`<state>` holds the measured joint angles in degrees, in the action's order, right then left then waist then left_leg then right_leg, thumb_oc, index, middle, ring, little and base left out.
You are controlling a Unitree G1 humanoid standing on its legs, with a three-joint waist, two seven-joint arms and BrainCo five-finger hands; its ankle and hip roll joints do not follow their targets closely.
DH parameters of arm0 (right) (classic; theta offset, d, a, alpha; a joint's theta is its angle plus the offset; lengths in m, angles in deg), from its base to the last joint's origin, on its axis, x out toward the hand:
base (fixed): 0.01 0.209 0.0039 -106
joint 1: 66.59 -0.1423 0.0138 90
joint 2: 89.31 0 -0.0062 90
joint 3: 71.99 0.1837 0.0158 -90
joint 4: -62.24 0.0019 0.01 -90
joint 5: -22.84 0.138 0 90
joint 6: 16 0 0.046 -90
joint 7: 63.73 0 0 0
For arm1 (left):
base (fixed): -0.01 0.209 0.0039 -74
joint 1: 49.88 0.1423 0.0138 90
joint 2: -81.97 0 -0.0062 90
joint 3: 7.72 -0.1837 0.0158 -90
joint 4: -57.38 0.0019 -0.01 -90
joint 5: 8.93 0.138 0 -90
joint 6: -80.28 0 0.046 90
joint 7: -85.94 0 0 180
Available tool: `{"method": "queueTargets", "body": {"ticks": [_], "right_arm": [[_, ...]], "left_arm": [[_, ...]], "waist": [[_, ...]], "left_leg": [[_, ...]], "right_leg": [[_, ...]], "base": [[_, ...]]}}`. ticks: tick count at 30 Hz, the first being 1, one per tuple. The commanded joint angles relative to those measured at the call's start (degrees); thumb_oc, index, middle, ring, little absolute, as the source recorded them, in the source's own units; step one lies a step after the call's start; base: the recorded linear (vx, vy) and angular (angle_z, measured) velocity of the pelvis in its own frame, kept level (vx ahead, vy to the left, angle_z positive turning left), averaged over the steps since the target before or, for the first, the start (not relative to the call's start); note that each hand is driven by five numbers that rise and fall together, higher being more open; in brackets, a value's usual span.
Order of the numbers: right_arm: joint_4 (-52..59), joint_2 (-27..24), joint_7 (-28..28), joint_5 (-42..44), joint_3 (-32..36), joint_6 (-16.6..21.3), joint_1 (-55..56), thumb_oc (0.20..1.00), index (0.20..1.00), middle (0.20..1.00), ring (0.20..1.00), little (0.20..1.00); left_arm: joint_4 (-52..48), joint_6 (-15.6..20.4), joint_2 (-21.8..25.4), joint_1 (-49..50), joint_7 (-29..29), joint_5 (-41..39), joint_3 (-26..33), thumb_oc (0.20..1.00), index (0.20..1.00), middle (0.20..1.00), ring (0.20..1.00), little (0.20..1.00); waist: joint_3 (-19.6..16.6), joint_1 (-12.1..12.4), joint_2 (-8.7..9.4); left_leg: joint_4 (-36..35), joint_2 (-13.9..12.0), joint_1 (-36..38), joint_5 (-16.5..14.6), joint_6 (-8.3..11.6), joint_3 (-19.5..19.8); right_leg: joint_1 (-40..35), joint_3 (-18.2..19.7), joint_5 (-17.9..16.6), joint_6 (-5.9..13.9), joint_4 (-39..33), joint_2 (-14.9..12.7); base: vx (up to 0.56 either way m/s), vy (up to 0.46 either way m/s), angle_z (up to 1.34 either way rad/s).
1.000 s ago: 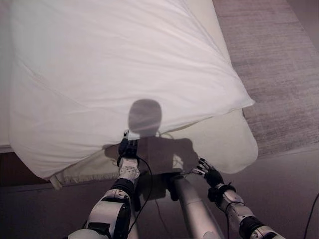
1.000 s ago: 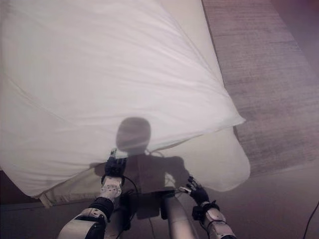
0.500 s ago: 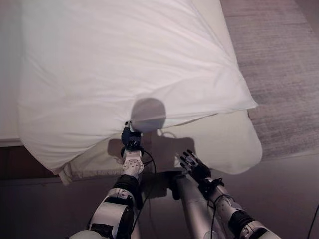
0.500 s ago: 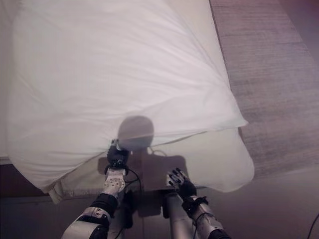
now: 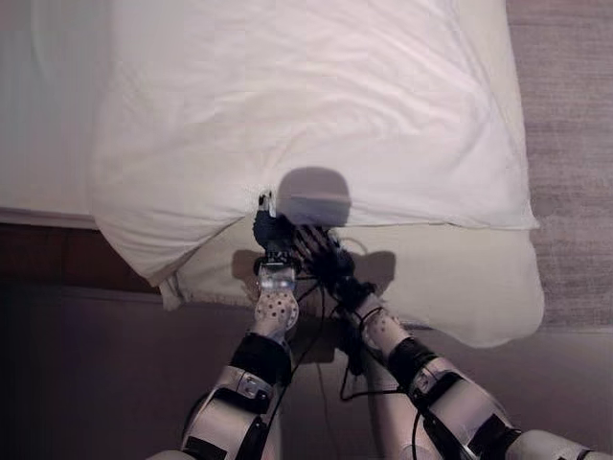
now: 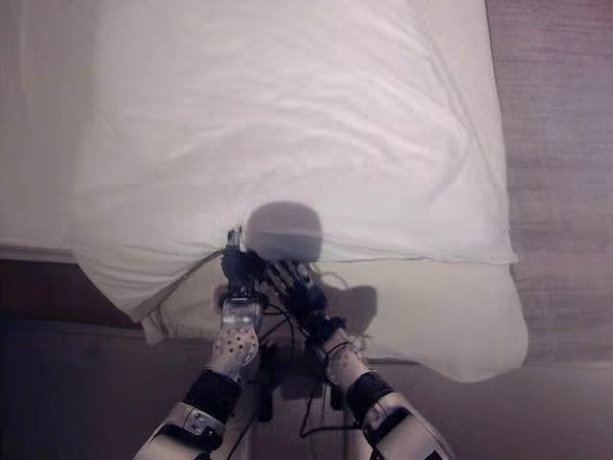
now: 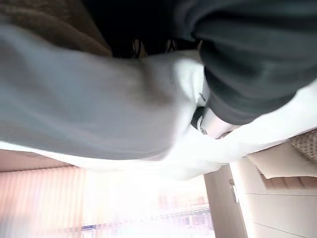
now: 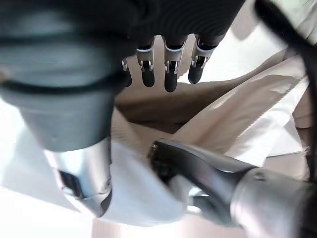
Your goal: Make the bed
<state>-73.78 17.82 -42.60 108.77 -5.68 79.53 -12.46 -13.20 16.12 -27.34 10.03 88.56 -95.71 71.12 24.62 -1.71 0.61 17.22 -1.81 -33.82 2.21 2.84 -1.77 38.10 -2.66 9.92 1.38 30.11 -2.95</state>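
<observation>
I see a white duvet (image 5: 316, 105), matt cloth, soft creases. Cream sheet (image 5: 450, 287) under it: matt cloth too, smoother. Carpet (image 5: 565, 115) at right looks rough, woven, greyish. Bed base (image 5: 57, 259) at left: dark, maybe wood, can't tell. Left hand (image 5: 271, 233) w/ dark matt ribbed cover; right hand (image 5: 316, 251) has silver fingers, semi-glossy, dark tips.

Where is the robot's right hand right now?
In the left eye view the right hand is at the near edge of the white duvet, close beside the left hand.
</observation>
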Motion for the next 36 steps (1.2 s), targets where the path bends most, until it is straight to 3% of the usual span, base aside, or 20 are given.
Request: {"method": "queueTargets", "body": {"ticks": [1,12,22,27,29,36], "right_arm": [[6.8,0.7,0.4,4.5,3.4,3.5,0.5,1.0,1.0,1.0,1.0,1.0],[17.3,-3.4,2.0,8.0,13.2,9.6,1.6,1.0,1.0,1.0,1.0,1.0],[15.3,-6.5,0.2,5.8,15.7,9.4,3.2,1.0,1.0,1.0,1.0,1.0],[12.0,-7.9,-3.4,5.2,18.3,10.9,2.3,1.0,1.0,1.0,1.0,1.0],[8.2,-10.3,-9.4,4.0,20.9,11.1,1.4,1.0,1.0,1.0,1.0,1.0],[3.4,-14.9,-13.9,4.3,24.0,10.5,-1.9,1.0,1.0,1.0,1.0,1.0]], "left_arm": [[-8.9,3.4,0.0,-2.4,1.4,4.3,0.0,0.2,0.2,0.2,0.2,0.2],[-14.0,6.7,3.3,1.9,-0.5,7.4,4.2,0.2,0.2,0.2,0.2,0.2],[-15.6,6.8,4.4,2.6,-0.8,9.2,4.5,0.2,0.2,0.2,0.2,0.2],[-15.7,7.2,5.2,2.6,-1.4,9.6,5.9,0.2,0.2,0.2,0.2,0.2],[-16.8,8.1,7.0,2.8,-4.5,11.6,8.9,0.2,0.2,0.2,0.2,0.2],[-17.5,8.7,9.4,3.9,-7.9,14.1,12.9,0.2,0.2,0.2,0.2,0.2]], "waist": [[-2.6,0.8,-2.39],[-3.5,0.5,-2.61],[-4.3,0.3,-2.66],[-4.6,0.5,-2.83],[-4.6,0.9,-2.83],[-4.4,1.8,-2.69]], "left_leg": [[1.3,2.5,-2.0,-2.4,-1.87,-1.5],[3.0,2.4,-3.4,-3.5,-2.43,-1.4],[3.2,2.2,-4.2,-3.8,-2.68,-1.6],[3.2,2.2,-4.4,-3.8,-2.66,-1.6],[3.6,2.3,-4.6,-4.0,-2.67,-1.7],[4.1,2.2,-4.4,-4.5,-2.59,-1.9]], "right_leg": [[-1.7,0.6,-7.7,3.63,-8.5,0.3],[-0.7,0.4,-6.8,3.43,-7.7,0.2],[0.6,0.5,-6.6,3.6,-7.3,0.2],[0.9,0.4,-6.5,3.63,-7.3,0.3],[1.1,0.5,-6.5,3.6,-7.0,0.2],[1.1,0.4,-6.2,3.68,-6.4,0.0]], "base": [[0.01,0.014,0.15],[0.0,0.002,0.01],[0.0,0.0,0.0],[0.0,0.0,-0.01],[0.0,0.0,0.0],[0.0,0.0,0.0]]}}
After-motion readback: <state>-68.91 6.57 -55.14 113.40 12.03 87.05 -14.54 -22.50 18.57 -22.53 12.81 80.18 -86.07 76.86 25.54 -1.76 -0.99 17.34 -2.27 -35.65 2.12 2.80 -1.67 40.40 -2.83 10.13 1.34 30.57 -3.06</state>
